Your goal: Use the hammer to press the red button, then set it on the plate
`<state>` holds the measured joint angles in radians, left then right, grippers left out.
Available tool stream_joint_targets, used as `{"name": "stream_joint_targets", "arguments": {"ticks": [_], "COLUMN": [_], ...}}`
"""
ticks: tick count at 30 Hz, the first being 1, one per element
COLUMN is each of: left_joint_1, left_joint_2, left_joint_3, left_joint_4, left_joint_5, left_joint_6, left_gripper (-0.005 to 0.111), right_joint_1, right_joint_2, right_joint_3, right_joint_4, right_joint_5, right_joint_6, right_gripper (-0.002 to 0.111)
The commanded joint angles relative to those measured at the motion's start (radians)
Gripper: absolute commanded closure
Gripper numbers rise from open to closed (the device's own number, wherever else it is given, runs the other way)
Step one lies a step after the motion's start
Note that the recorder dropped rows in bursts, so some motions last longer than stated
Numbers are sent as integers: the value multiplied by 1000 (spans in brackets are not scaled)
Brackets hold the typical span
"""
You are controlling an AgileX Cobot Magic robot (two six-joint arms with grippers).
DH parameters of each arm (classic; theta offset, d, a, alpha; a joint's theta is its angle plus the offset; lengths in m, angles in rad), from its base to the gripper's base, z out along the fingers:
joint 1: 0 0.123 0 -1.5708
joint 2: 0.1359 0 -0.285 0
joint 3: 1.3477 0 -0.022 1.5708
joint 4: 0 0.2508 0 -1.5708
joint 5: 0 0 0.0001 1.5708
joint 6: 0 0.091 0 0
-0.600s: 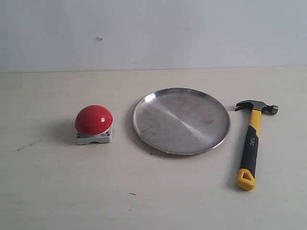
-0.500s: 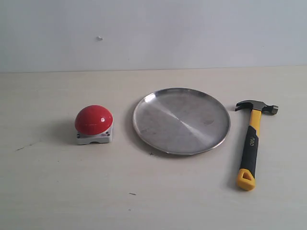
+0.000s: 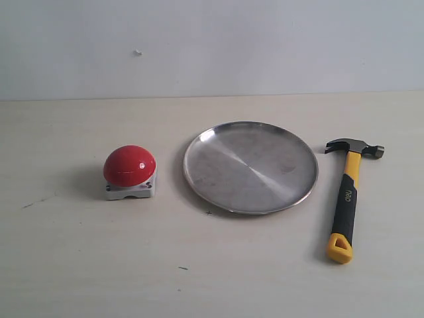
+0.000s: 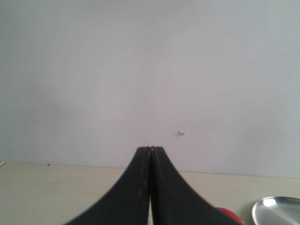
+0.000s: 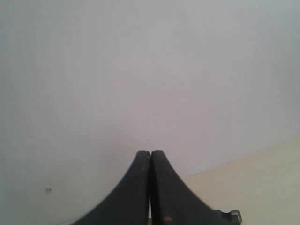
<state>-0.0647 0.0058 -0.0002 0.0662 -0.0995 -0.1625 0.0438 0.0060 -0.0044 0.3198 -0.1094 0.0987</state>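
Hammer (image 3: 346, 199) lies flat on the table (image 3: 212, 278), just right of the plate (image 3: 250, 167), untouched; the red button (image 3: 129, 165) sits left of the plate. Left wrist view: our left gripper (image 4: 150, 149) has its fingers pressed together, holding nothing. Right wrist view: our right gripper (image 5: 150, 152) is likewise closed and empty, probably parked before reaching.

- You face a plain, pale grey-white wall (image 3: 265, 40) carrying one small white speck (image 3: 138, 52).
- Below the speck, the wall meets a light beige table (image 3: 66, 278) along a straight, level edge.
- Well below the speck and to its left, you'll see a thin dark scuff (image 3: 28, 205) on the tabletop.
- Lower still, slightly right of the speck, sits a tiny dark fleck (image 3: 183, 268).
- Light falls soft and even across wall and table.
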Motion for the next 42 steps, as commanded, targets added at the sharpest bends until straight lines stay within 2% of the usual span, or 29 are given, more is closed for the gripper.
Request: {"name": "stream_joint_targets", "arguments": {"ticks": [1, 28, 34, 42], "left_joint_1": [-6, -6, -6, -6], "left_joint_2": [-6, -6, -6, -6], "left_joint_3": [0, 0, 0, 0], "left_joint_4": [0, 0, 0, 0], "left_joint_5": [1, 1, 1, 1], "left_joint_6": [4, 4, 4, 4], "left_gripper": [107, 107, 107, 107], "right_joint_1": [-3, -3, -3, -3], "right_joint_2": [-6, -6, -6, -6], "right_joint_3": [4, 4, 4, 4], "right_joint_4": [-2, -42, -38, -8], "right_joint_5": [24, 194, 278, 221], "right_joint_6": [-19, -24, -24, 7], "right_gripper": [108, 108, 108, 108]}}
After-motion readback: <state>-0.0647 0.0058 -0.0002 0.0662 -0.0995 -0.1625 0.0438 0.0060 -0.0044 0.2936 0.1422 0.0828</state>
